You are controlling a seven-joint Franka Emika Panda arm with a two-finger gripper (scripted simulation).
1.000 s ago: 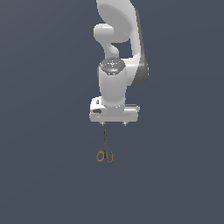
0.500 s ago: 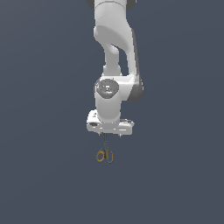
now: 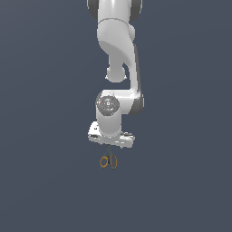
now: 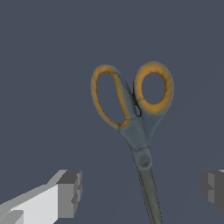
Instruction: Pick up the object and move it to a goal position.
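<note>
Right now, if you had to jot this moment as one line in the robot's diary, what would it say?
phase: approach | gripper: open, straddling blades, not touching | scissors: lying flat, not gripped | grasp: not yet made

The scissors lie right under the gripper. Their blades run in between its two fingers, loops poking out beyond.

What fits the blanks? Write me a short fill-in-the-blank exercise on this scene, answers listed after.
1. The finger loops of the scissors are coloured ____.
2. In the wrist view, the gripper has its fingers spread ____, one on each side of the blades.
3. The scissors have ____ finger loops.
4. In the exterior view, the scissors lie directly ____ the gripper.

Missing words: orange-yellow; open; two; below
</note>
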